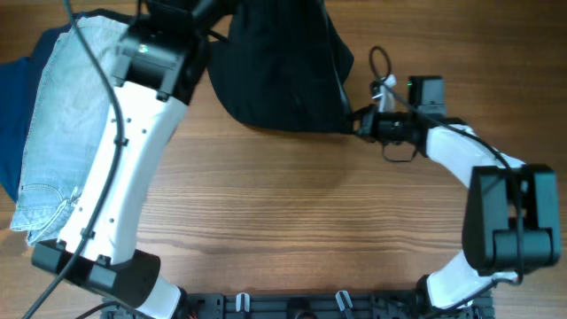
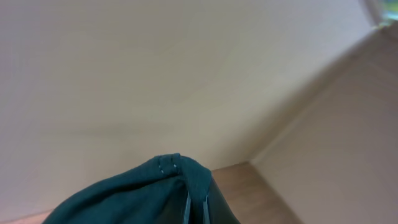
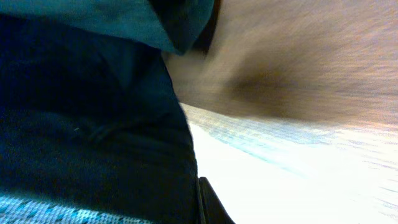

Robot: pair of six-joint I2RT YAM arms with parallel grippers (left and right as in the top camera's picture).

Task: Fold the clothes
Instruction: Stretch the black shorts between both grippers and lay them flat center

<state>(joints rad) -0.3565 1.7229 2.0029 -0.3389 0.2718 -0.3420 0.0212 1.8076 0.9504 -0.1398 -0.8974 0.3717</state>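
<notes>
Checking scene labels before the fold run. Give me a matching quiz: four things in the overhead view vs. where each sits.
Things:
1 black shorts
2 denim shorts
3 navy cloth
4 right hand

Places:
A at the picture's left border
B top middle
C at the black shorts' right corner
D left side, next to the navy cloth

Pairs: 1-B, 2-D, 3-A, 4-C

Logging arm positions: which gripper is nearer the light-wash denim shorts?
Left. The left gripper holds the black fabric shorts just right of the light-wash denim shorts; the right gripper grips the black pair's far right edge, farther away.
</notes>
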